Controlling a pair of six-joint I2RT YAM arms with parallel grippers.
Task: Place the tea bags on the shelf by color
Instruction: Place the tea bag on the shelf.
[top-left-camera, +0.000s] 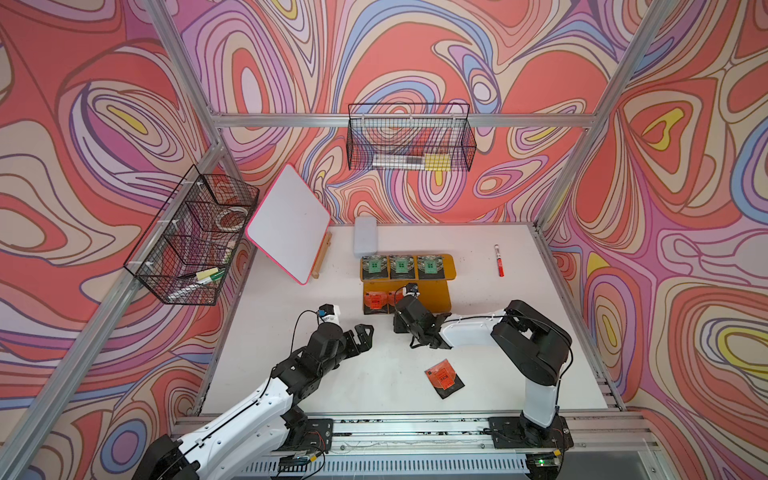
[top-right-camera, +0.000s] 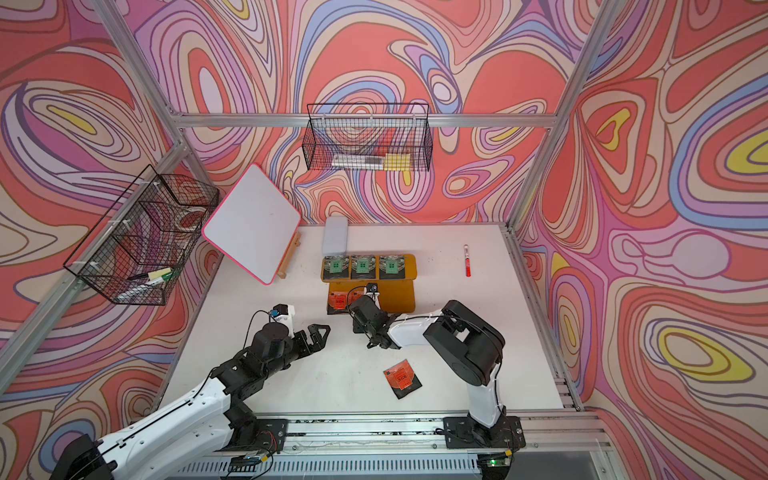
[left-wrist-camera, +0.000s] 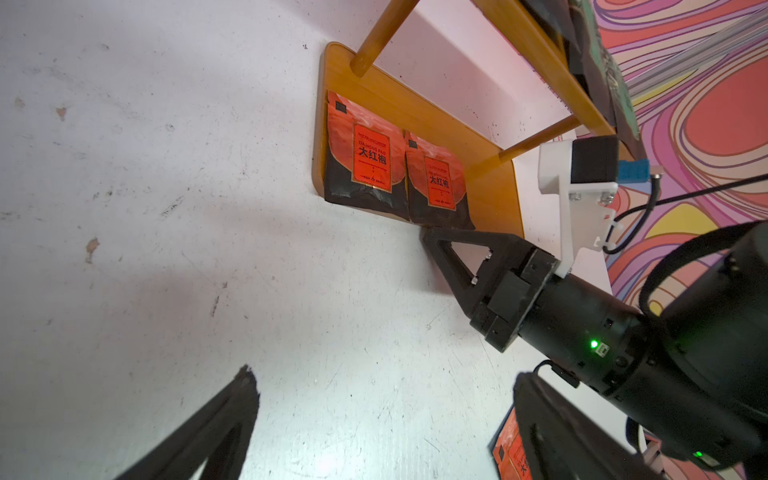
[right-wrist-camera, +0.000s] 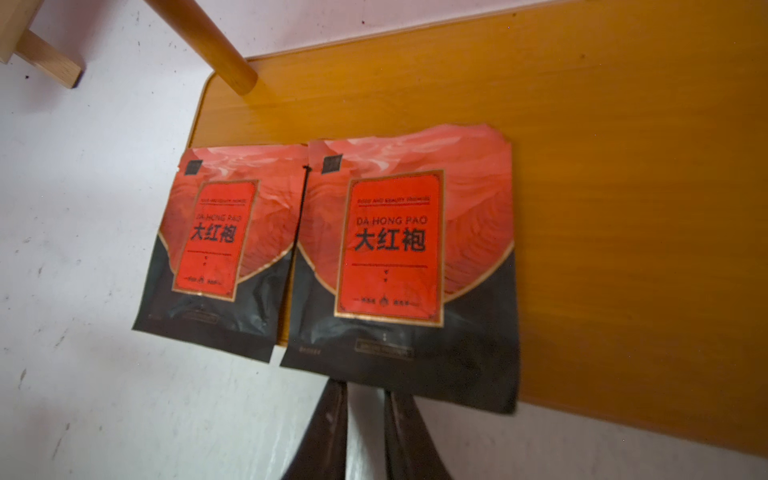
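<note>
- Right arm (top-left-camera: 536, 345) stands up from the near rail and folds at the elbow. Its white forearm runs low toward the front of the shelf (top-left-camera: 434, 297), wrist tipped down at the lower board.
- Right gripper (right-wrist-camera: 363, 387): fingers (right-wrist-camera: 328, 424) set nearly together, with a slim strip of worktop showing between them. The tips are hidden under the near edge of an orange tea bag (right-wrist-camera: 399, 249). Whether they pinch it cannot be told.
- Left arm (top-left-camera: 249, 415) stretches in from the near left corner. Left gripper (top-left-camera: 369, 338) is held over the worktop (top-left-camera: 325, 400), short of the shelf, fingers spread wide and holding nothing.
- Upper board: three green tea bags (top-left-camera: 401, 266) in a row.
- Lower board: a second orange tea bag (right-wrist-camera: 216, 241) lies just beside the first at the left end. Both overhang the front edge.
- Third orange tea bag (top-left-camera: 444, 378) lies askew on the worktop near the right arm's base, well apart from the shelf.
- Worktop is white and scuffed. A pale box (top-left-camera: 365, 237) sits behind the shelf, a pink-rimmed whiteboard (top-left-camera: 286, 224) leans at the back left, and a red marker (top-left-camera: 498, 262) lies to the shelf's right.
- Walls carry swirling pink, red and lilac bands. Two black wire baskets (top-left-camera: 409, 137) hang from the aluminium frame.
</note>
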